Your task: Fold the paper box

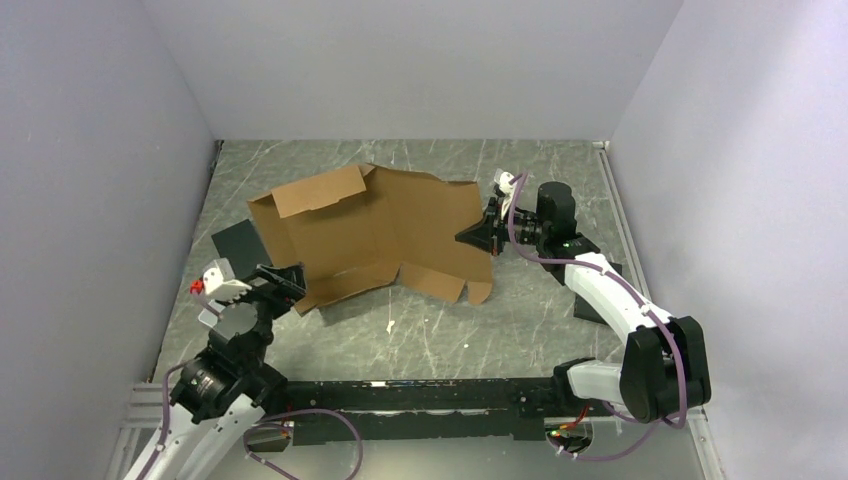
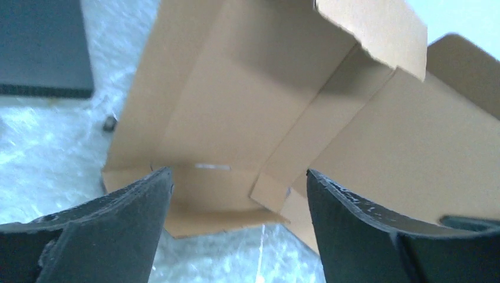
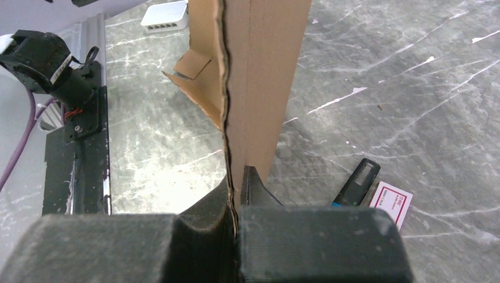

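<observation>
My right gripper (image 3: 237, 197) is clamped on the right edge of the paper box (image 1: 380, 235) lying between my arms, while my left gripper (image 1: 288, 280) gapes just off its near-left corner, so the unheld left wall may flop down, or a hard pull may crease the cardboard.
</observation>
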You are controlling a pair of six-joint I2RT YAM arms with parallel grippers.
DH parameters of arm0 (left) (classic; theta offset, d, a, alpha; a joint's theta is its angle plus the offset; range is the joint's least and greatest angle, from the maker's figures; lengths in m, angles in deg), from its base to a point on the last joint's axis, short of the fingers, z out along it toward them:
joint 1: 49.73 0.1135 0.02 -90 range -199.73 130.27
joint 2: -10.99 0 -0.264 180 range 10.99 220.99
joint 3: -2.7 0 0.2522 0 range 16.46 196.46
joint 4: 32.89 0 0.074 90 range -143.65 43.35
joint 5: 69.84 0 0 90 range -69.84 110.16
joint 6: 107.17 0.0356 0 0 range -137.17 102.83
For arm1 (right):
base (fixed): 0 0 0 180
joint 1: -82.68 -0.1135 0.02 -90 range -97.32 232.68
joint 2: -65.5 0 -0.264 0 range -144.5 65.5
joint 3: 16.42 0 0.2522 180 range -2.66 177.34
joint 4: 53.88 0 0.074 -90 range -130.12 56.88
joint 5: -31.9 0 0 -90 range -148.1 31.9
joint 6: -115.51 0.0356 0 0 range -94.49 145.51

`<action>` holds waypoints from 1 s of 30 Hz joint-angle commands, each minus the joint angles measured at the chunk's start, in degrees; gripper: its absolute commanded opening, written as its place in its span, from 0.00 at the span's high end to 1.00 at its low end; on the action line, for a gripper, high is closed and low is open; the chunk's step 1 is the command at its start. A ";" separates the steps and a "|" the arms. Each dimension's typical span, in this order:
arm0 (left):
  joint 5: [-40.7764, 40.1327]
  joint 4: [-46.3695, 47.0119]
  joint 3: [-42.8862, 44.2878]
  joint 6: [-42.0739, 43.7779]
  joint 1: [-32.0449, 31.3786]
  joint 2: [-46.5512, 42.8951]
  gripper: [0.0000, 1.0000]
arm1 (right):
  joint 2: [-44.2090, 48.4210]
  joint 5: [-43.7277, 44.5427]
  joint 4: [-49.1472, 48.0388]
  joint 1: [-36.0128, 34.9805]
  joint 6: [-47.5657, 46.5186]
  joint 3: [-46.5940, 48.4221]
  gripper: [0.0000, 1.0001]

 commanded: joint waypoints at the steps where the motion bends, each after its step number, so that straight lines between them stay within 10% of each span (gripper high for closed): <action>1: -9.25 7.85 -3.08 11.79 0.25 -1.14 0.07 | 1.13 0.24 -0.82 -0.09 -1.92 1.48 1.00; 9: -5.99 18.61 4.56 26.82 5.84 18.83 0.01 | 0.73 -0.35 -0.56 -0.17 -1.92 1.76 1.00; 19: 49.93 30.45 4.39 20.40 47.62 33.42 0.00 | 0.90 -0.82 -0.12 -0.09 -2.12 2.03 1.00; 23: 55.24 37.76 0.96 16.14 52.50 35.85 0.01 | 0.80 -1.12 0.06 -0.09 -2.19 2.14 1.00; 30: 68.53 54.49 -2.29 10.15 58.10 43.99 0.37 | 0.63 -1.43 0.30 -0.12 -2.27 2.39 1.00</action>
